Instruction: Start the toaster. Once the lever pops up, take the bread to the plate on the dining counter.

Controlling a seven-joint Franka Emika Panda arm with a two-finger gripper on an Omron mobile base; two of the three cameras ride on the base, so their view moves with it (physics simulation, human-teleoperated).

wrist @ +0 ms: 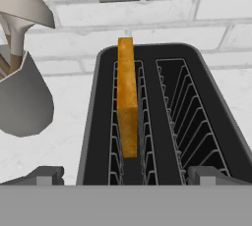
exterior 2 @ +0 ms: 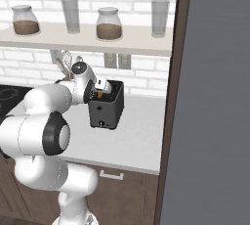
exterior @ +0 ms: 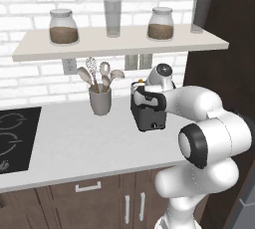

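Toaster (exterior: 148,116) on white worktop (exterior: 74,143) below brick wall (exterior: 30,78), hand (wrist: 125,176) spread wide above bread (wrist: 127,102).

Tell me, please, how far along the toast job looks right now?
Done: little is certain; the bread stands edge-up in the toaster, in the slot nearer the utensil cup. In hand: the open gripper hovers just above that slice, gripping nothing. Left: lifting the bread out and carrying it to the plate.

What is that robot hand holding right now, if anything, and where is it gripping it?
Nothing. The gripper hangs open above the toaster, its fingertips spread wide, touching nothing. The bread stands in one slot, ungripped.
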